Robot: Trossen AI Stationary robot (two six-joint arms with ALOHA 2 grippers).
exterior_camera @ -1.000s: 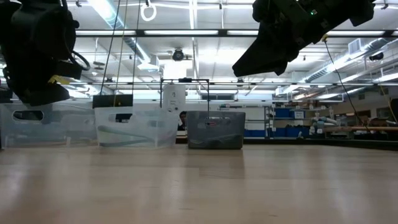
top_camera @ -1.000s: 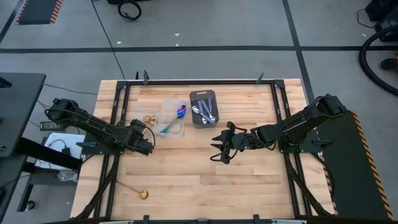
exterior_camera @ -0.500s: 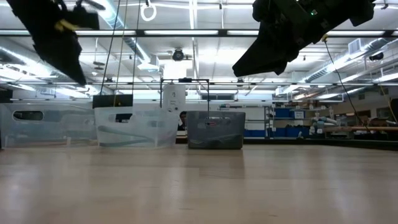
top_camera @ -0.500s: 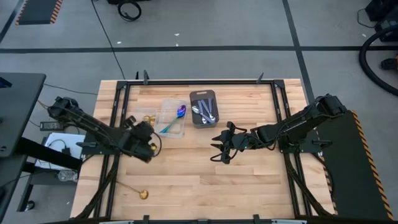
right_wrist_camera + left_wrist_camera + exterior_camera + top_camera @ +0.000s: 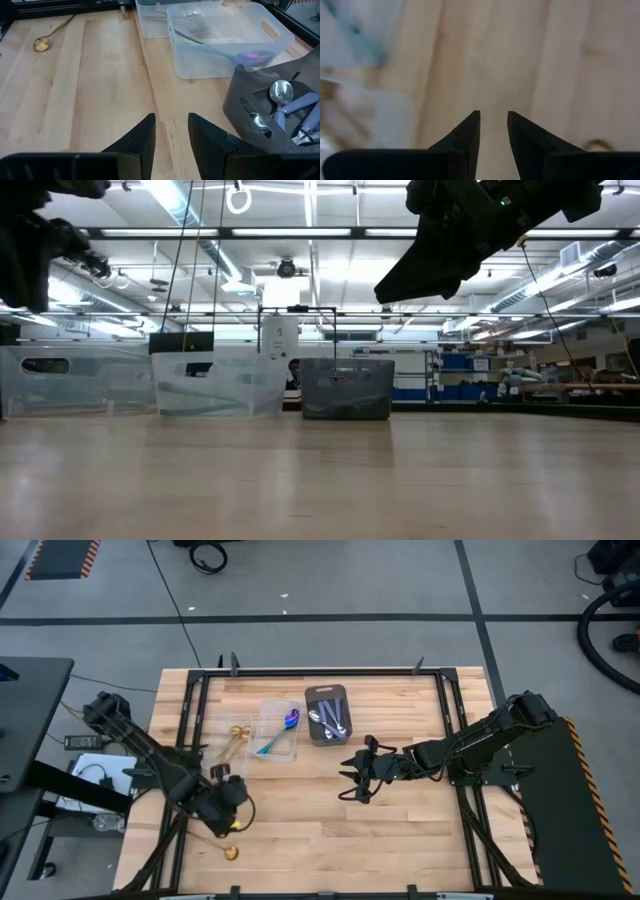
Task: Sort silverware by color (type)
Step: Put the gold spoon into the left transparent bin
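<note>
A loose gold spoon (image 5: 228,852) lies flat on the wood near the table's near-left corner; it also shows in the right wrist view (image 5: 42,44). More gold spoons (image 5: 238,733) lie in a clear container. A rainbow spoon (image 5: 280,732) lies in a second clear container (image 5: 225,45). Silver spoons (image 5: 330,718) lie in the dark tray (image 5: 250,115). My left gripper (image 5: 228,808) hovers open and empty just far of the loose gold spoon; its fingers (image 5: 470,132) point down at bare wood. My right gripper (image 5: 352,776) waits open and empty near the table's middle.
The two clear containers and the dark tray stand side by side at the table's far middle (image 5: 220,385). A black frame runs along the table's edges (image 5: 320,671). Bare wood lies between the two grippers (image 5: 300,830).
My left gripper has swung from beside the clear containers toward the table's near edge, toward the loose gold spoon, turning as it went. The gold spoons in the leftmost container, earlier partly covered by the arm, now show. My right arm has kept still.
</note>
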